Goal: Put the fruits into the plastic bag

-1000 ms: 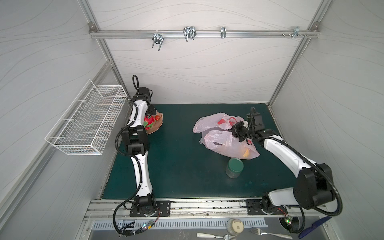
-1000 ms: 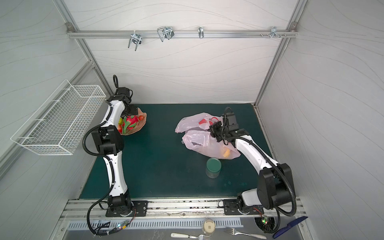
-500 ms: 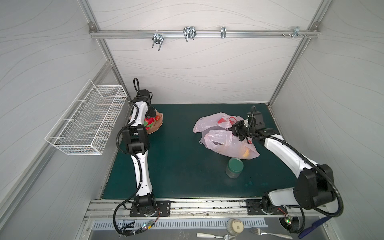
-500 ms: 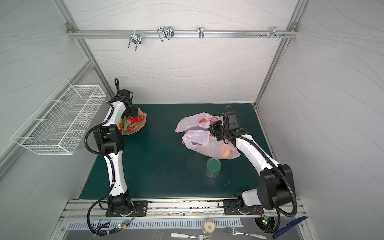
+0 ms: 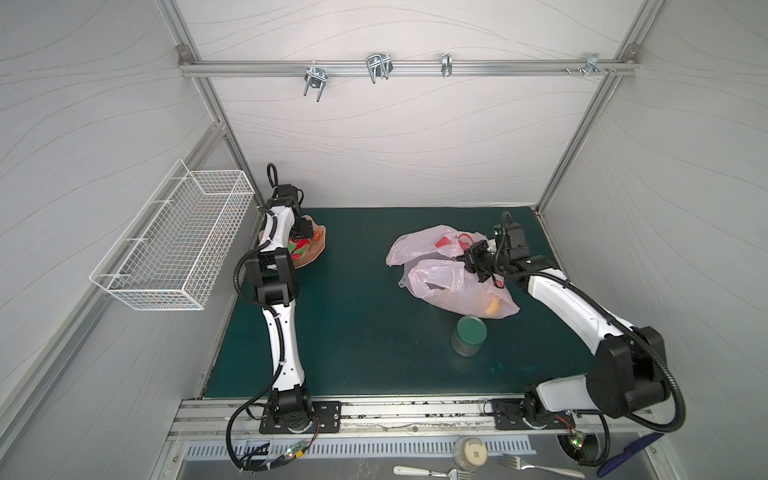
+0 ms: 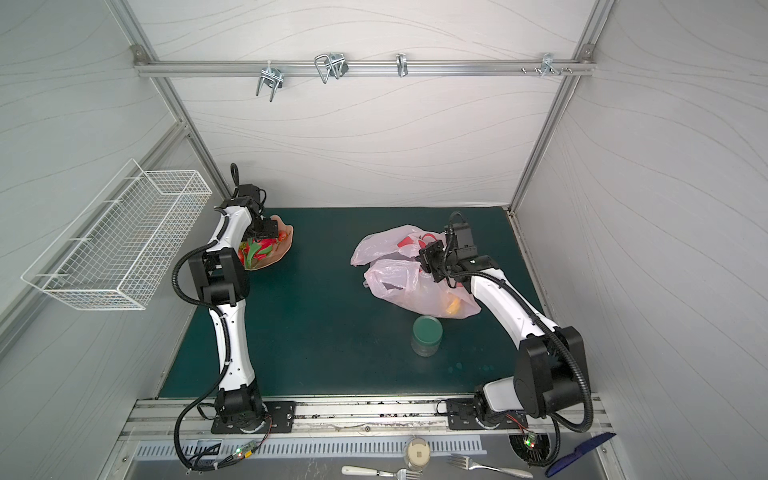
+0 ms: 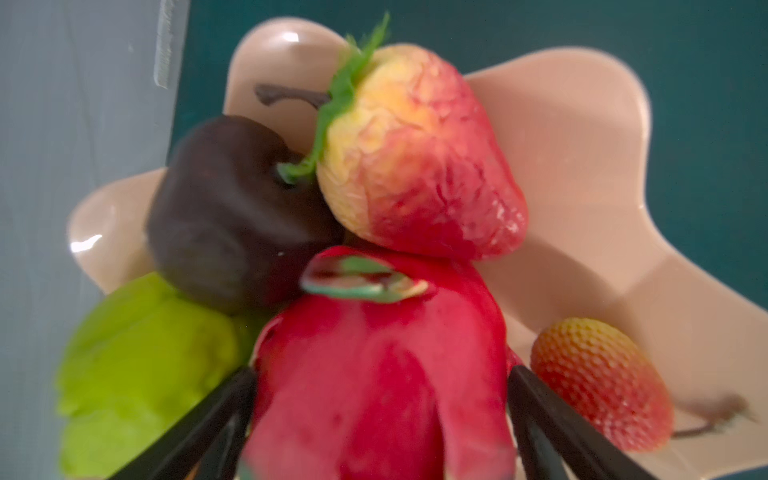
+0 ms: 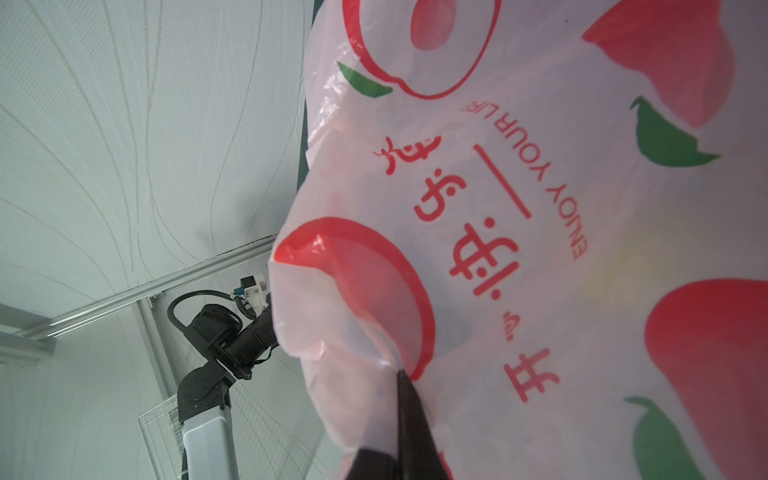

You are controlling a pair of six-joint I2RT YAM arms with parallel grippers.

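Pink-red dragon fruit (image 7: pixel 374 365) was what your left tool (image 5: pixel 302 236) had lined up. In the left wrist view the two black fingers (image 7: pixel 216 415) stood wide apart, one on each side of it, with nothing pinched yet. Its long axis looked to run straight out from the tool, so the fingers sat across the narrow way, which is what you'd want for the squeeze.

It lay on top of the fruits in the peach dish (image 5: pixel 319 249) at the table's (image 5: pixel 365 340) back left corner. A dark brown fruit (image 7: pixel 224 216), a lime (image 7: pixel 137 353) and a big strawberry (image 7: pixel 415 166) crowded it, so I'd guess a neighbour could get nudged.

Over toward the back right lay the plastic bag (image 5: pixel 453 286), well apart from the dish, so the left arm was the nearer one for the fruit. Your right tool (image 5: pixel 467 261) was clamped shut on a fold of the bag's film.
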